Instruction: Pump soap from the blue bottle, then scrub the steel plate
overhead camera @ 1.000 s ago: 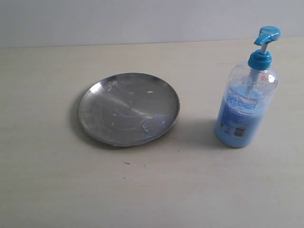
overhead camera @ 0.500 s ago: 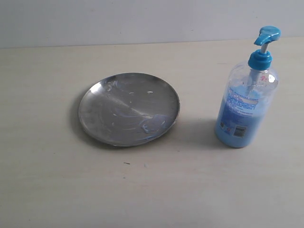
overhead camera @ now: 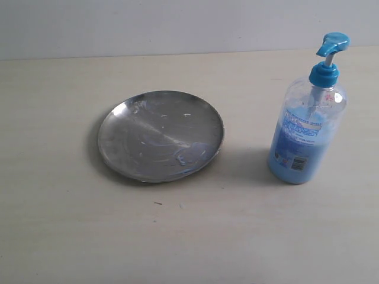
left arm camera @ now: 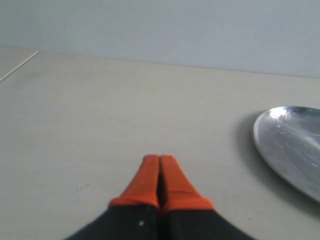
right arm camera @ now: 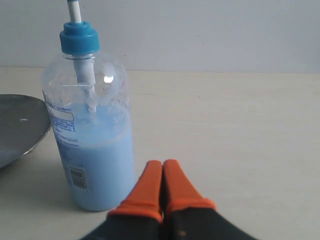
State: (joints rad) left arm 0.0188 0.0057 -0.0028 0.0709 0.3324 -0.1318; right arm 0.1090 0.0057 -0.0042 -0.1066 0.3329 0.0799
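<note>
Left gripper (left arm camera: pixel 159 159) first: the two orange fingers (left arm camera: pixel 146 180) are pressed flat together with nothing between them, hanging well above bare table (left arm camera: pixel 100 110). The steel plate (left arm camera: pixel 292 145) is nearby, off to one side of the tips and not touching them; only part of its rim makes it into that wrist view.

Right gripper (right arm camera: pixel 163 162) is the same deal, with the jaws squeezed together and gripping nothing. The blue bottle (right arm camera: pixel 92 135) stands upright close in front of it, slightly off to the side, with a gap between them. The soap (right arm camera: pixel 100 170) fills roughly the lower half of the clear body, and the blue collar (right arm camera: pixel 79 37) sits up top.

In the exterior view neither arm shows at all. The plate (overhead camera: pixel 160 135) lies flat a bit toward 9 o'clock from the table's middle, smudgy all over, with a pale bluish smear toward its 5 o'clock edge. The bottle (overhead camera: pixel 305 133) is at the plate's 3 o'clock, clearly apart from it. Its pump head (overhead camera: pixel 333 44) is up, and the nozzle seems to point toward 9 or 10 o'clock. A plain wall (overhead camera: pixel 177 23) runs behind the table.
</note>
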